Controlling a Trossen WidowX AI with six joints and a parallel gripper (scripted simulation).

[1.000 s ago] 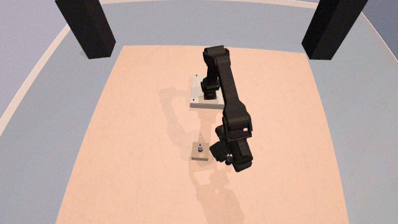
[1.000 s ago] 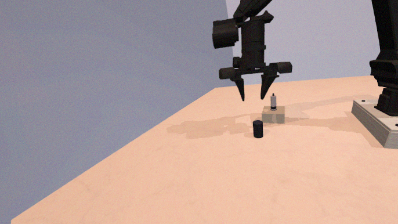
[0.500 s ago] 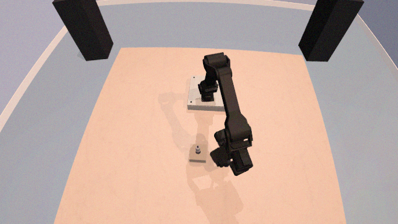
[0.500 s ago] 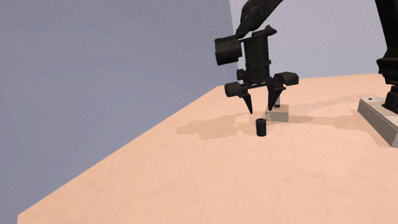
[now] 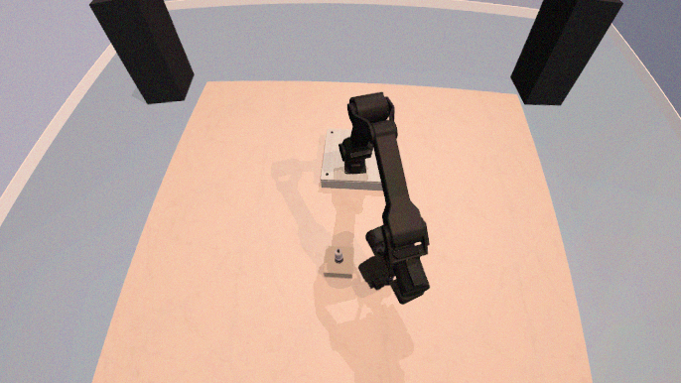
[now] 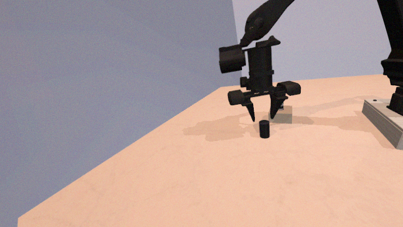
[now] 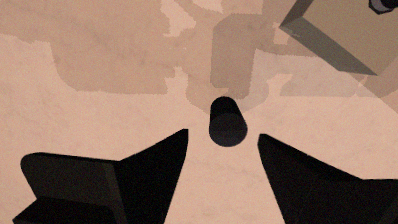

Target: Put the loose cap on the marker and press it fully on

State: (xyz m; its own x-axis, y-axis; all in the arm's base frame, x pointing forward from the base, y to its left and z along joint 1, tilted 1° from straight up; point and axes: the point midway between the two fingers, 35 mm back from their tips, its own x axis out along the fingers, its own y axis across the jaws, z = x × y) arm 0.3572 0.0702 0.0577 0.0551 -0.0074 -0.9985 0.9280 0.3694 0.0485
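Cap: the black cap (image 6: pixel 264 129) (image 7: pixel 228 122) stands upright and loose on the worktop (image 5: pixel 223 198) (image 6: pixel 205 182) (image 7: pixel 50 125), well in from the slanting left edge in the exterior view; the arm hides it from above.
Marker: the marker (image 5: pixel 339 255) (image 6: pixel 282 107) (image 7: pixel 383 5) stands upright and uncapped, partly behind a finger in the exterior view and cut off by the frame in the wrist view.
Holder: the pale holder block (image 5: pixel 339 268) (image 6: pixel 284 118) (image 7: pixel 345 47) carries the marker, about midway between the worktop's left and right edges as seen from above.
Gripper: the gripper (image 6: pixel 263 120) (image 7: pixel 223 136) points down just above the cap, partly open and with nothing between its fingers.
Fingers: the tips stand apart, one toward each side of the cap in the wrist view.
Arm: the black arm (image 5: pixel 394 169) (image 6: pixel 271 17) reaches from its base toward the cap, passing to the right of the block from above.
Base: the grey base plate (image 5: pixel 334 154) (image 6: pixel 382 126) lies nearer the worktop's top edge than the block does.
Posts: two dark posts (image 5: pixel 149 60) (image 5: pixel 563 55) show by the worktop's upper corners from above.
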